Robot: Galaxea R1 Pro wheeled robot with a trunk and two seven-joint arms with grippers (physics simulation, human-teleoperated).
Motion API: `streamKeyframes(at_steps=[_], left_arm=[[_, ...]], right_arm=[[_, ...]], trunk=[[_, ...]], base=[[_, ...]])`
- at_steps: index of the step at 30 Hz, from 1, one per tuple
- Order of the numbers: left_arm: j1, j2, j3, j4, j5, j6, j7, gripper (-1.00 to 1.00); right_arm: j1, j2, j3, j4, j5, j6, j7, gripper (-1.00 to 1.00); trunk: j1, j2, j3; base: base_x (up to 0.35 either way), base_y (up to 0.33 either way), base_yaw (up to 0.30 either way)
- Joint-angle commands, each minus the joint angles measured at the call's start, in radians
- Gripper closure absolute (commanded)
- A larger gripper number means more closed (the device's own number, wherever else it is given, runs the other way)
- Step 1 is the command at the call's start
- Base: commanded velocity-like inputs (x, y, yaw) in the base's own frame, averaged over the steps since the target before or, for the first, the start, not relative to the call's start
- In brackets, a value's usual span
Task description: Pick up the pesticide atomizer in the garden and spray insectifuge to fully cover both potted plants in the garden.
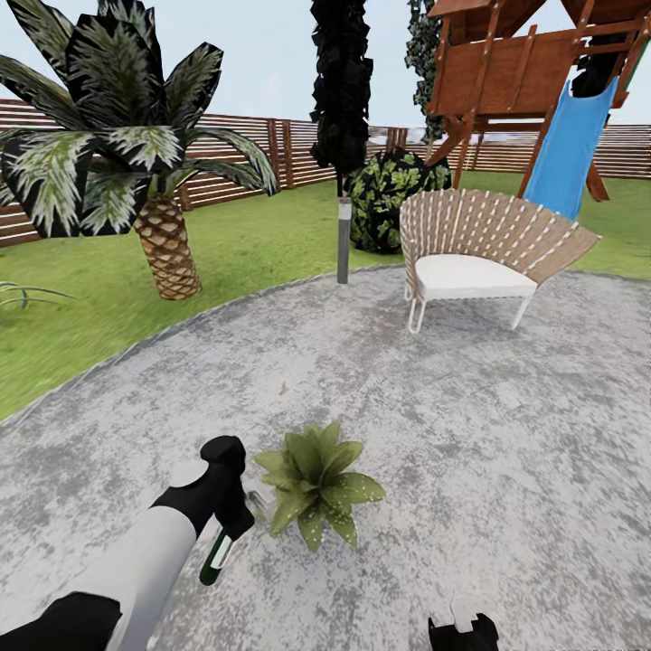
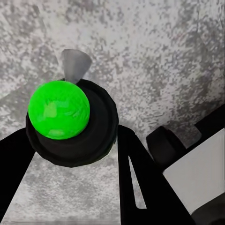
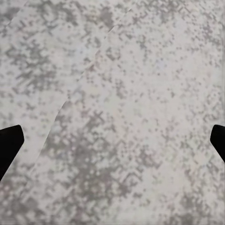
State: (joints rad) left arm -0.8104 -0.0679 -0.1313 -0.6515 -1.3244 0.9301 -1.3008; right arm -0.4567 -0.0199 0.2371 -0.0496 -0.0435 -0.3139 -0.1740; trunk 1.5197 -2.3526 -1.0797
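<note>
Mottled grey stone patio (image 1: 380,380) is spreading across the lower head view, with lawn (image 1: 244,249) and a slatted fence (image 1: 244,145) running behind it. A wicker chair (image 1: 475,258) is sitting at 1 o'clock, a grey bollard lamp (image 1: 344,240) at 12, a big palm (image 1: 127,145) at 10.

One potted plant (image 1: 316,484) is sitting on the stone at about 6 o'clock. The left gripper (image 1: 231,511) is hovering just beside it, toward 7 o'clock, clamped on the pesticide atomizer (image 1: 217,553), which is hanging down and tilted from the fingers. In the left wrist view the bottle (image 2: 70,126) is showing end-on as a dark round body with a bright green end, pinned between the two black fingers (image 2: 140,183).

Several things could be going wrong. The bottle is being held low and slanted, so the nozzle may be pointing at stone rather than leaves, leaving the rosette only partly covered. Swinging closer risks brushing the leaves or nudging the pot. A loose pinch on so slim a bottle could let it rotate or slip.

The pot itself is hiding under the leaves, and the nozzle's direction is hard to make out. The right gripper (image 3: 112,140) is hanging over bare stone, its finger tips standing wide apart at the frame edges. I cannot tell where the second plant is standing.
</note>
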Motion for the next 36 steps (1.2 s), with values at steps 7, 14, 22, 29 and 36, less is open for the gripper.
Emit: streamKeyframes(at_steps=[7, 14, 22, 29, 36], left_arm=[[-0.001, 0.003, 0.006, -0.011, -0.009, 0.01, -0.009, 1.0], [-0.008, -0.007, 0.005, -0.012, -0.009, 0.011, -0.01, 1.0], [0.043, 0.004, 0.006, 0.001, -0.008, 0.009, -0.006, 1.0], [0.08, 0.007, 0.01, -0.014, -0.002, 0.008, -0.002, 1.0], [0.073, 0.008, 0.01, -0.015, -0.004, 0.011, -0.002, 1.0]], right_arm=[[0.0, 0.0, 0.008, 0.0, -0.004, -0.002, -0.004, -1.0], [0.0, 0.0, 0.008, 0.0, -0.004, -0.002, -0.004, -1.0], [0.0, 0.0, 0.008, 0.0, -0.004, -0.002, -0.004, -1.0], [0.0, 0.0, 0.008, 0.0, -0.004, -0.002, -0.004, -1.0], [0.0, 0.001, 0.008, 0.0, -0.004, -0.002, -0.004, -1.0]], trunk=[[0.0, 0.0, -0.001], [0.0, 0.0, -0.001], [0.0, 0.0, -0.001], [0.0, 0.0, -0.001], [0.0, 0.0, -0.001]], base=[[0.023, 0.001, -0.002], [0.248, 0.118, 0.0], [0.048, 0.021, 0.0], [0.0, 0.0, 0.0], [0.0, 0.0, 0.0]])
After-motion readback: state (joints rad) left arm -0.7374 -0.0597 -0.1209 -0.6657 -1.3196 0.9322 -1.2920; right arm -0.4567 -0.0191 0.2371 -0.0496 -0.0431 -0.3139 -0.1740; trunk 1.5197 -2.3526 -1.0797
